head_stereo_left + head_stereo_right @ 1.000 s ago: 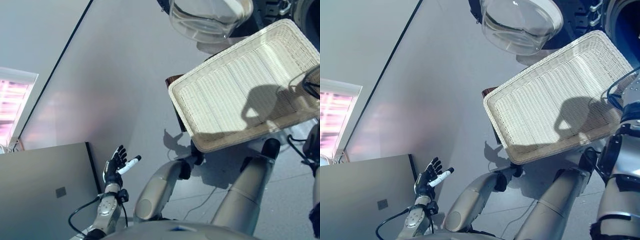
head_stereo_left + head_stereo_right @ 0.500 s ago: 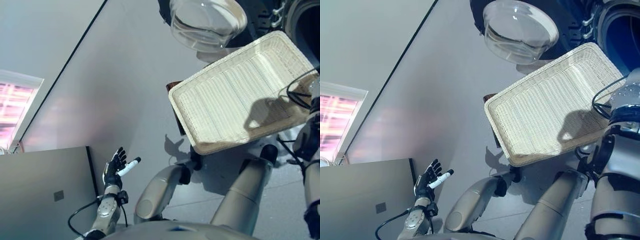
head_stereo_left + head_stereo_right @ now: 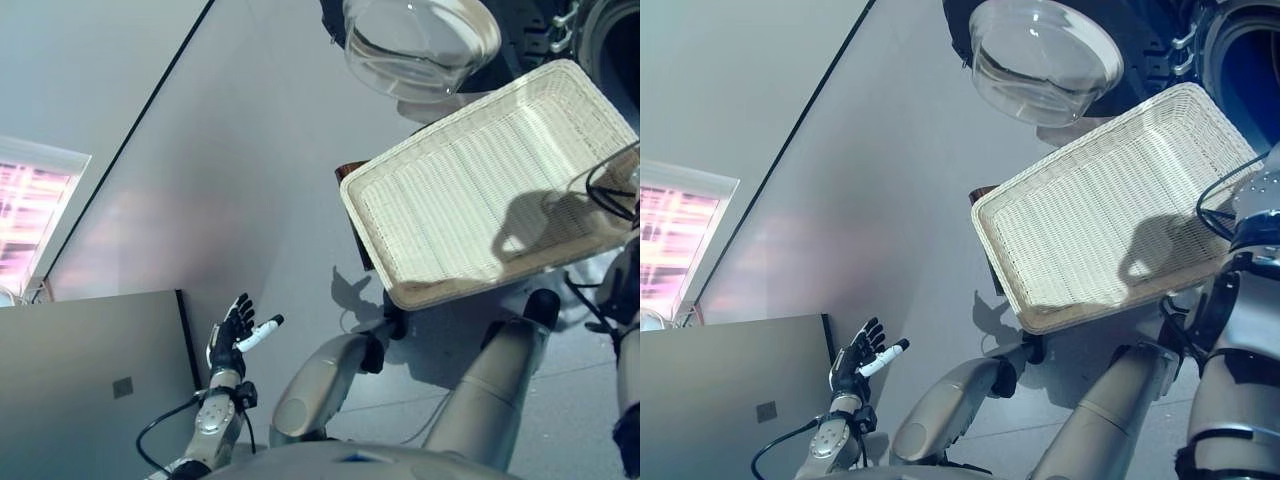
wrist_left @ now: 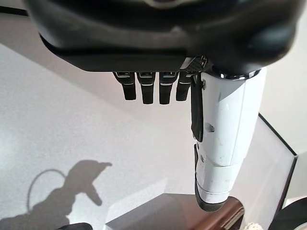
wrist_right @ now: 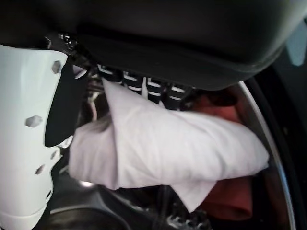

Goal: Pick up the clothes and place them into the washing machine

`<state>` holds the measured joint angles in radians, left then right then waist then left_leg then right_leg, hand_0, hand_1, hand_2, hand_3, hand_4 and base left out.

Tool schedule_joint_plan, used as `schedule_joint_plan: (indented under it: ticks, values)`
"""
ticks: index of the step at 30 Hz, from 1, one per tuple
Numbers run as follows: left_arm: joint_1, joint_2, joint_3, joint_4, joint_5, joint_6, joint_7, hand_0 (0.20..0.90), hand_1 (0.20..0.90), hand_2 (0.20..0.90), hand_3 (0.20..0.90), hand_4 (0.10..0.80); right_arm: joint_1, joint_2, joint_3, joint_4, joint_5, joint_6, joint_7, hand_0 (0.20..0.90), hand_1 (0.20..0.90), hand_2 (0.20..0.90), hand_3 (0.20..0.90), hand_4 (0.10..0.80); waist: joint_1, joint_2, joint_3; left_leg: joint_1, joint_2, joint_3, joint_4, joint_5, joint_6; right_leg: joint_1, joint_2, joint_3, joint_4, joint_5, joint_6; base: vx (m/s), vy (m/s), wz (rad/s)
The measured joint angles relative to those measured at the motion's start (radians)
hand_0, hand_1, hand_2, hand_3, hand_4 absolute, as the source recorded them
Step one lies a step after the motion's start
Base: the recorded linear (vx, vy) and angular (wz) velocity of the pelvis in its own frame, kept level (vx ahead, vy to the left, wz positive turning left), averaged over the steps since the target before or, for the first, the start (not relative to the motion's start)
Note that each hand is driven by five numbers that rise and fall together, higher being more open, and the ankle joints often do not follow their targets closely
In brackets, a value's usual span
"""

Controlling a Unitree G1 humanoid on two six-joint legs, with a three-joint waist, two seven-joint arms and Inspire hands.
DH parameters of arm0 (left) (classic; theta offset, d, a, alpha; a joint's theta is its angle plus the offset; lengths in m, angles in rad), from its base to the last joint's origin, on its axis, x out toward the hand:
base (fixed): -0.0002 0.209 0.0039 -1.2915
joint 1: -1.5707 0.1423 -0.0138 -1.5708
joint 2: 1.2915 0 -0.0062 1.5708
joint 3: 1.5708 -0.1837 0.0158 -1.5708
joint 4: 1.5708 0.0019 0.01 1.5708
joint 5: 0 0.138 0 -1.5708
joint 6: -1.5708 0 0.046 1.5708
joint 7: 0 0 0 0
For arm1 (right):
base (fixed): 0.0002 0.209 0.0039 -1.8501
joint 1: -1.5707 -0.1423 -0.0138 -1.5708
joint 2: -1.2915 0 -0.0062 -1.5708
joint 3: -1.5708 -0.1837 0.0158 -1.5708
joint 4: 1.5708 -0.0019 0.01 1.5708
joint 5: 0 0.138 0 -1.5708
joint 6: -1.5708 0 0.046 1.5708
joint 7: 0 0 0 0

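Observation:
The white wicker basket holds no clothes and rests tilted on the dark brown box beside the washing machine. The machine's round glass door hangs open. In the right wrist view my right hand is open, with a white cloth loose at the fingers at the mouth of the metal drum. A red cloth lies in the drum behind it. My left hand is open and holds nothing low at the left, over the floor; it also shows in the left wrist view.
A grey flat panel lies at the lower left beside my left hand. A bright pink-lit window strip is at the far left. Grey floor stretches between the panel and the basket.
The whole picture has shifted a little, so the camera has moved. The basket and my left hand keep their places.

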<state>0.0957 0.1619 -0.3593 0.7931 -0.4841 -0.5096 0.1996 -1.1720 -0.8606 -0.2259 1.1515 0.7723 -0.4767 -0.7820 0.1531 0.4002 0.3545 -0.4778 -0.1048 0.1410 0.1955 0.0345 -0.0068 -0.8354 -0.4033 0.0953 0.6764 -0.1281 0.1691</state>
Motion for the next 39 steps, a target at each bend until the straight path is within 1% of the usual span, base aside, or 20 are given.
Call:
schedule_joint_plan:
  ticks: [5,8,11,13,14,15,16,17,19,22,23,25,27,28,30,31,32,34,37,39]
  values:
    - [-0.001,0.0,0.002,0.003,0.0,0.0,0.0,0.9,0.9,0.9,0.9,0.8,0.039,0.02,0.001,0.01,-0.021,0.001,0.027,0.9,0.9,0.9,0.9,0.8,0.0,0.0,0.0,0.023,0.004,-0.005,-0.012,0.001,0.001,0.027,0.002,-0.012,-0.014,0.0,0.001,-0.005,0.011,-0.02]
    - [-0.003,-0.003,0.004,0.004,0.0,0.0,0.0,0.9,0.9,0.9,0.9,0.8,0.082,0.058,0.022,0.021,-0.037,0.02,0.079,0.9,0.9,0.9,0.9,0.8,-0.024,0.003,-0.003,0.051,0.008,-0.011,-0.023,0.001,-0.001,0.056,0.003,-0.025,-0.019,0.0,0.001,-0.007,-0.01,-0.01]
    - [-0.005,-0.003,0.012,0.004,0.0,-0.001,-0.001,0.9,0.9,0.9,0.9,0.8,0.135,0.118,0.039,0.023,-0.038,0.038,0.113,0.9,0.9,0.9,0.9,0.8,-0.032,-0.001,0.0,0.075,0.023,-0.015,-0.023,0.001,-0.004,0.09,0.017,-0.034,-0.028,-0.002,-0.002,-0.017,-0.016,-0.07]
    - [-0.008,-0.013,0.025,0.008,0.0,-0.002,-0.003,0.9,0.9,0.9,0.9,0.8,0.175,0.189,0.062,0.022,-0.037,0.044,0.139,0.9,0.9,0.9,0.9,0.8,-0.035,-0.003,0.001,0.078,0.035,-0.033,-0.024,0.004,-0.014,0.103,0.024,-0.055,-0.03,-0.006,-0.008,0.004,-0.008,0.03]
    - [-0.014,-0.014,0.025,0.016,0.0,-0.001,-0.003,0.9,0.9,0.9,0.9,0.8,0.191,0.206,0.067,0.022,-0.037,0.044,0.149,0.9,0.9,0.9,0.9,0.8,-0.034,-0.003,0.001,0.079,0.039,-0.039,-0.023,0.006,-0.017,0.111,0.03,-0.06,-0.03,-0.007,-0.01,0.01,-0.026,0.13]
    - [-0.022,-0.017,0.028,0.032,-0.001,0.001,-0.003,0.9,0.9,0.9,0.9,0.8,0.227,0.248,0.072,0.022,-0.035,0.06,0.168,0.9,0.9,0.9,0.9,0.8,-0.033,-0.006,0.001,0.083,0.047,-0.055,-0.024,0.011,-0.025,0.127,0.036,-0.082,-0.033,-0.013,-0.013,0.025,-0.037,0.14]
    - [-0.02,-0.017,0.03,0.034,0.0,0.002,-0.004,0.9,0.9,0.9,0.9,0.8,0.243,0.269,0.07,0.024,-0.035,0.067,0.176,0.9,0.9,0.9,0.9,0.8,-0.029,-0.004,-0.006,0.086,0.056,-0.059,-0.026,0.014,-0.028,0.132,0.039,-0.088,-0.033,-0.015,-0.015,0.04,-0.031,0.13]
    - [-0.017,-0.018,0.034,0.043,0.0,0.001,-0.004,0.9,0.9,0.9,0.9,0.8,0.256,0.295,0.078,0.034,-0.036,0.069,0.185,0.9,0.9,0.9,0.9,0.8,-0.026,-0.015,-0.007,0.087,0.059,-0.066,-0.028,0.017,-0.033,0.135,0.042,-0.094,-0.033,-0.014,-0.016,0.055,-0.043,0.11]
    - [-0.017,-0.021,0.042,0.066,-0.001,0.003,-0.003,0.9,0.9,0.9,0.9,0.8,0.289,0.336,0.079,0.05,-0.034,0.088,0.216,0.9,0.9,0.9,0.9,0.8,-0.027,-0.023,-0.013,0.094,0.069,-0.085,-0.026,0.02,-0.038,0.161,0.044,-0.121,-0.037,-0.017,-0.022,0.07,-0.041,0.17]
    - [-0.006,-0.02,0.067,0.094,0.001,0.005,-0.004,0.9,0.9,0.9,0.9,0.8,0.371,0.416,0.078,0.049,-0.025,0.092,0.241,0.9,0.9,0.9,0.9,0.8,-0.021,-0.086,-0.027,0.109,0.081,-0.111,-0.027,0.02,-0.048,0.199,0.053,-0.157,-0.042,-0.025,-0.034,0.102,-0.043,0.14]
    - [-0.005,-0.024,0.077,0.105,0.001,0.008,-0.004,0.9,0.9,0.9,0.9,0.8,0.399,0.432,0.078,0.041,-0.025,0.091,0.249,0.9,0.9,0.9,0.9,0.8,-0.02,-0.095,-0.035,0.111,0.088,-0.115,-0.027,0.022,-0.05,0.216,0.055,-0.175,-0.053,-0.022,-0.038,0.093,-0.04,0.17]
    - [-0.006,-0.025,0.088,0.133,0.004,0.009,-0.004,0.9,0.9,0.9,0.9,0.8,0.463,0.462,0.077,0.039,-0.024,0.091,0.276,0.9,0.9,0.9,0.9,0.8,-0.017,-0.134,-0.044,0.133,0.099,-0.14,-0.034,0.022,-0.055,0.261,0.064,-0.206,-0.077,-0.019,-0.042,0.05,-0.031,0.16]
    - [0.006,-0.025,0.109,0.148,0.018,0.022,-0.004,0.9,0.9,0.9,0.9,0.8,0.514,0.492,0.076,0.04,-0.016,0.091,0.285,0.9,0.9,0.9,0.9,0.8,-0.012,-0.167,-0.06,0.152,0.113,-0.146,-0.043,0.022,-0.056,0.301,0.075,-0.23,-0.111,-0.015,-0.048,0.072,-0.046,0.01]
    - [0.008,-0.026,0.117,0.162,0.025,0.025,-0.004,0.9,0.9,0.9,0.9,0.8,0.54,0.504,0.076,0.039,-0.015,0.089,0.287,0.9,0.9,0.9,0.9,0.8,-0.01,-0.191,-0.07,0.156,0.119,-0.152,-0.047,0.016,-0.057,0.31,0.079,-0.233,-0.126,-0.009,-0.048,0.156,-0.061,0.0]
    - [-0.005,-0.032,0.134,0.203,0.042,0.03,-0.002,0.9,0.9,0.9,0.9,0.8,0.595,0.507,0.075,0.039,-0.015,0.085,0.319,0.9,0.9,0.9,0.9,0.8,-0.005,-0.205,-0.079,0.178,0.131,-0.164,-0.061,0.017,-0.057,0.361,0.091,-0.26,-0.172,0.009,-0.046,0.123,-0.036,0.09]
    - [-0.006,-0.033,0.147,0.218,0.049,0.035,-0.003,0.9,0.9,0.9,0.9,0.8,0.63,0.517,0.076,0.041,-0.012,0.088,0.332,0.9,0.9,0.9,0.9,0.8,-0.001,-0.213,-0.085,0.195,0.131,-0.17,-0.068,0.018,-0.056,0.395,0.095,-0.277,-0.195,0.013,-0.045,0.107,0.003,0.1]
    - [-0.005,-0.027,0.152,0.24,0.063,0.036,0.0,0.9,0.9,0.9,0.9,0.8,0.66,0.535,0.075,0.041,-0.004,0.088,0.343,0.9,0.9,0.9,0.9,0.8,-0.004,-0.233,-0.096,0.21,0.14,-0.173,-0.08,0.015,-0.052,0.414,0.097,-0.283,-0.214,0.017,-0.044,0.124,-0.014,0.11]
    - [-0.012,-0.024,0.165,0.289,0.088,0.048,0.0,0.9,0.9,0.9,0.9,0.8,0.73,0.56,0.083,0.053,-0.009,0.098,0.382,0.9,0.9,0.9,0.9,0.8,0.0,-0.264,-0.122,0.239,0.144,-0.177,-0.098,0.015,-0.049,0.467,0.107,-0.305,-0.263,0.032,-0.039,0.114,-0.021,0.06]
    - [-0.007,-0.02,0.192,0.34,0.125,0.068,-0.008,0.9,0.9,0.9,0.9,0.8,0.828,0.58,0.165,0.119,-0.098,0.156,0.429,0.9,0.9,0.9,0.9,0.8,0.001,-0.324,-0.173,0.286,0.144,-0.182,-0.125,0.014,-0.045,0.541,0.111,-0.329,-0.329,0.049,-0.03,0.085,-0.004,0.08]
    - [-0.01,-0.009,0.206,0.39,0.133,0.082,-0.03,0.9,0.9,0.9,0.9,0.8,0.899,0.606,0.174,0.127,-0.174,0.191,0.452,0.9,0.9,0.9,0.9,0.8,-0.013,-0.355,-0.21,0.319,0.146,-0.188,-0.149,0.014,-0.039,0.595,0.118,-0.346,-0.388,0.07,-0.021,0.076,0.037,0.08]
